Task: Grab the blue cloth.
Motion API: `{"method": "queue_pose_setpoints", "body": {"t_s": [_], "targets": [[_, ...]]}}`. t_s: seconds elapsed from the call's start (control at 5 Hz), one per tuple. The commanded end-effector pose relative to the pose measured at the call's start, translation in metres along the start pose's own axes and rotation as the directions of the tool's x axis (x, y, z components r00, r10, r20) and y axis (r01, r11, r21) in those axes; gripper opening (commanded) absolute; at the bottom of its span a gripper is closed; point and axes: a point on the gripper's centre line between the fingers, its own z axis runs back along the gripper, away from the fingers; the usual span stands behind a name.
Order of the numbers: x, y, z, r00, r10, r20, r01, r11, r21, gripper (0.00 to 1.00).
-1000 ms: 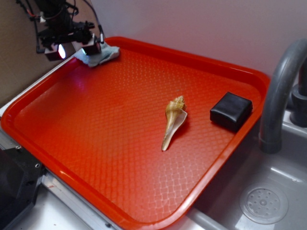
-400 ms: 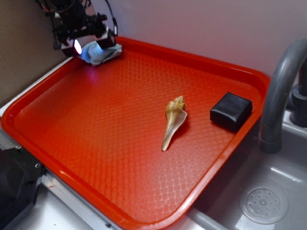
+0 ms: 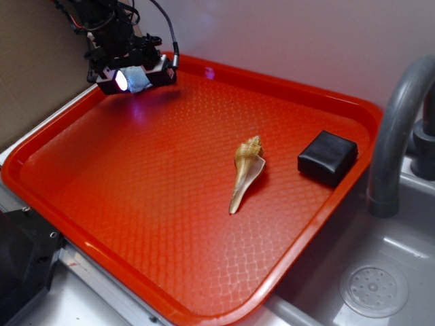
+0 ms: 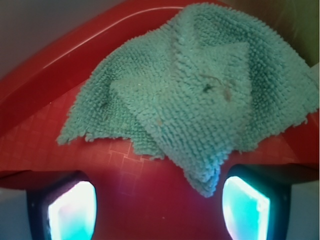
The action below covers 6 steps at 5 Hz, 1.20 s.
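The tool (image 3: 134,79) is hovering spread open, its 2 fingers (image 4: 72,210) empty. The blue cloth (image 4: 200,100) is lying just ahead, on the red tray (image 3: 319,95). Approach is underway; next calls for descending and closing.

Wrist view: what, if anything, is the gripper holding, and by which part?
Nothing. The gripper is open; the blue cloth lies on the red tray, only one corner reaching between the spread fingers.
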Motion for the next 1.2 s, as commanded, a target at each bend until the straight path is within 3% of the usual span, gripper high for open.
{"method": "queue_pose_setpoints", "body": {"t_s": [0.0, 0.2, 0.4, 0.8, 1.0], "targets": [[0.024, 0.009, 0.006, 0.998, -0.019, 0.068, 0.019, 1.000, 0.009, 0.63], [0.032, 0.007, 0.008, 0.997, -0.008, 0.071, 0.006, 1.000, 0.027, 0.00], [0.042, 0.010, 0.012, 0.997, 0.006, 0.072, -0.007, 1.000, 0.015, 0.99], [0.055, 0.023, 0.012, 0.995, 0.029, 0.097, -0.034, 0.998, 0.043, 1.00], [0.056, 0.031, 0.008, 0.994, 0.058, 0.094, -0.063, 0.997, 0.052, 0.90]]}}
